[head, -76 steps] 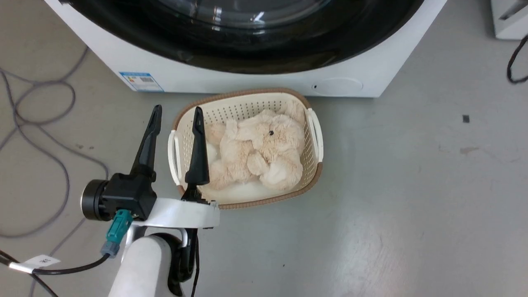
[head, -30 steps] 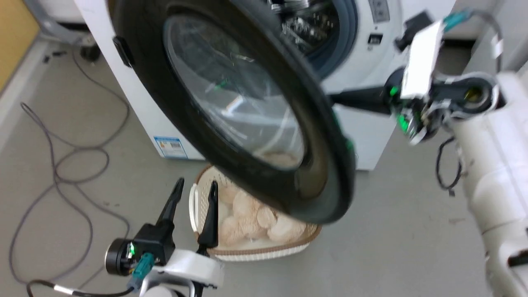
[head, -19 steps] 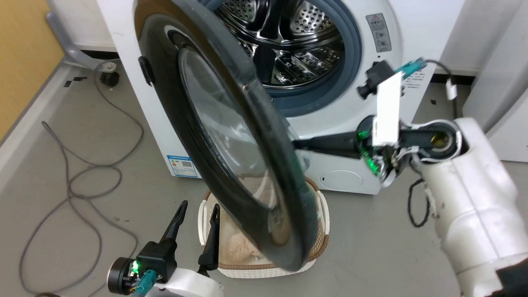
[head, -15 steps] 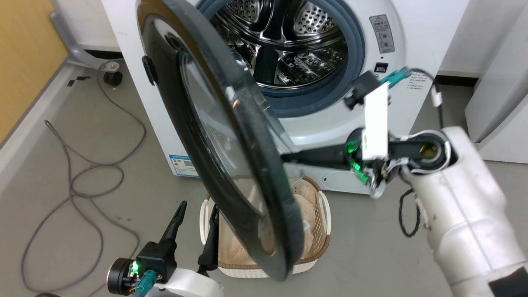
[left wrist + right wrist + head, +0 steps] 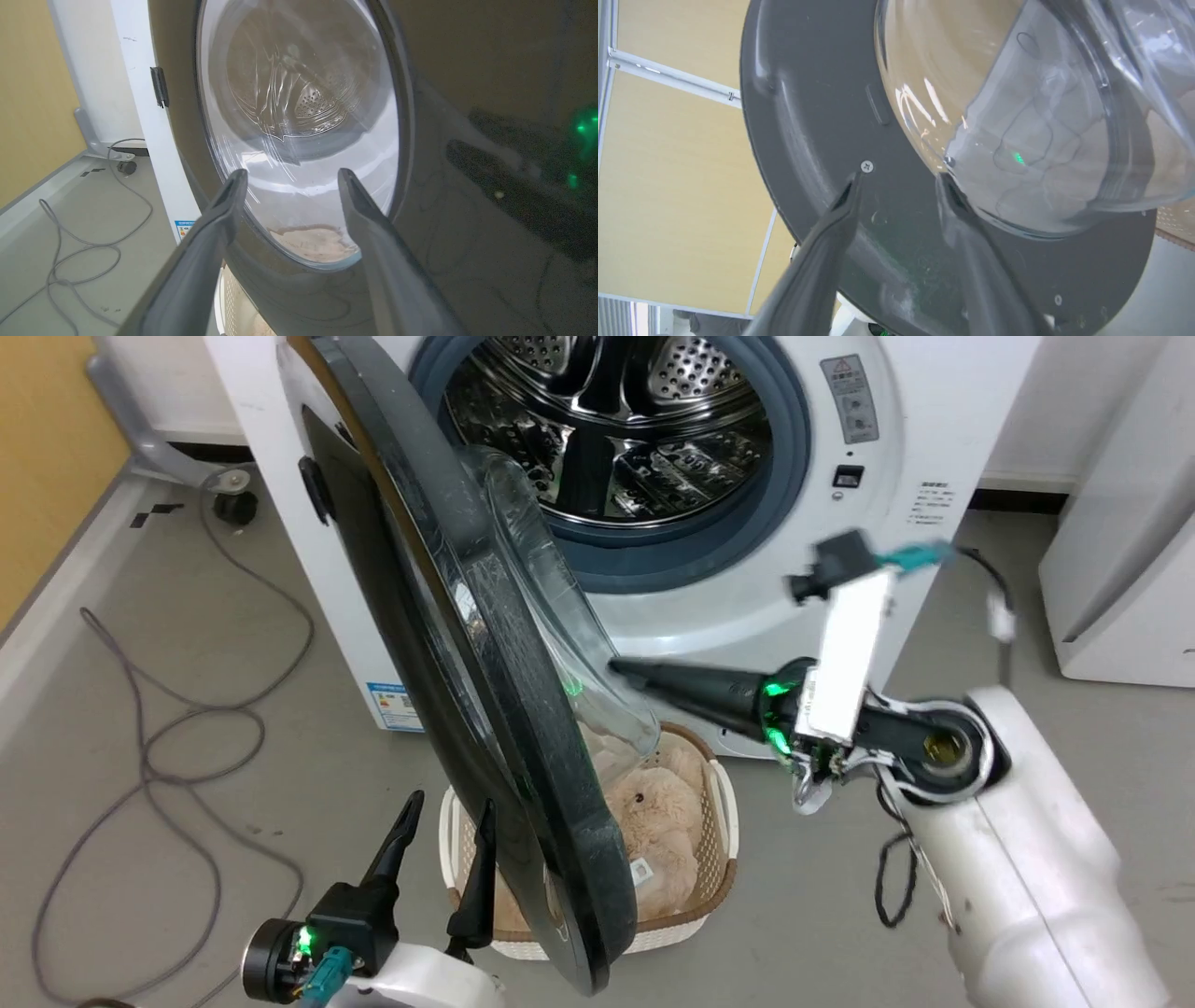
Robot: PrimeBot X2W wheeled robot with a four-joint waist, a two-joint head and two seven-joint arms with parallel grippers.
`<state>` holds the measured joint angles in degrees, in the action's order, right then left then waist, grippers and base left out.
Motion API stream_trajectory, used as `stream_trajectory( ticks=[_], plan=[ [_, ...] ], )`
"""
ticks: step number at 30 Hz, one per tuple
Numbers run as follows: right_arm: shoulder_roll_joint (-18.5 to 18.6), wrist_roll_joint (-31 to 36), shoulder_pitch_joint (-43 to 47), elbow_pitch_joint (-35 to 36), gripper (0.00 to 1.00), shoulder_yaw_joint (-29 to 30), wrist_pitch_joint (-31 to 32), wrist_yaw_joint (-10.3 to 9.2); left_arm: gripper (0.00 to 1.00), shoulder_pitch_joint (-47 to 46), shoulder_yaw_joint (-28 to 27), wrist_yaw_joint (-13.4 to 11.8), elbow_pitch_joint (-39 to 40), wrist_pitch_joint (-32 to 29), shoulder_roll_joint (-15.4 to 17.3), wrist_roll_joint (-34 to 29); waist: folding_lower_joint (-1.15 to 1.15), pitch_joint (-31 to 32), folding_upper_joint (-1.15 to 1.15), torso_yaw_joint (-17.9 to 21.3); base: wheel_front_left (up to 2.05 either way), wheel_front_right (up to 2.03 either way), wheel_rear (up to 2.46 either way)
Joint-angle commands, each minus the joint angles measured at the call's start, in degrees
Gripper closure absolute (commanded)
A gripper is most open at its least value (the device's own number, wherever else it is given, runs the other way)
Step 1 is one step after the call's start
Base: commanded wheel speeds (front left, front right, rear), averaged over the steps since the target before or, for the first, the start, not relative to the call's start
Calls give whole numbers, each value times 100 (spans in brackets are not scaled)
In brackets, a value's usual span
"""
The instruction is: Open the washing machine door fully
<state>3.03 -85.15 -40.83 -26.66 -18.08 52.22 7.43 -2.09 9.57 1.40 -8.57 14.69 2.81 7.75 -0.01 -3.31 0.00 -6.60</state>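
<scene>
Open-jawed right gripper swings the washing machine door wider than a moment ago, nearing full; left gripper waits open.

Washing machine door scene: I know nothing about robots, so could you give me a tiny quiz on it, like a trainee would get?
1. True or false: the washing machine door is closed.
2. What lies in the basket? A) a plush toy B) shoes C) bottles
3. Fill in: the ___ pincer points at the door's inner side.
Key: 1 false; 2 A; 3 the right pincer.
</scene>
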Motion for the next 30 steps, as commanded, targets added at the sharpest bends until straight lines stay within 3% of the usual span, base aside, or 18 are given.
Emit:
stream_trajectory(
  ticks=[1, 13, 19, 23, 30],
  plan=[
    [-13, 123, 308, 120, 0, 155, -431, 6, 0, 35, -40, -23, -9, 30, 8, 21, 1, 15, 0, 55, 0, 0, 0],
    [212, 1671, 2591, 937, 0, 1218, -4179, 6, 0, 154, -268, 40, -99, 30, 26, -13, 1, 201, 0, 342, 0, 0, 0],
    [284, 3243, 3723, 1202, 0, 1712, -5812, 6, 0, 246, -394, 65, -132, 30, 44, -39, 1, 270, 0, 445, 0, 0, 0],
    [209, 4744, 4162, 1430, 0, 2147, -6404, 6, 0, 281, -452, 81, -160, 30, 45, -55, 1, 272, 0, 502, 0, 0, 0],
    [11, 7159, 4534, 2468, 0, 2756, -6570, 6, 0, 268, -555, 98, -215, 30, 58, -85, 1, 255, 0, 519, 0, 0, 0]
  ],
)
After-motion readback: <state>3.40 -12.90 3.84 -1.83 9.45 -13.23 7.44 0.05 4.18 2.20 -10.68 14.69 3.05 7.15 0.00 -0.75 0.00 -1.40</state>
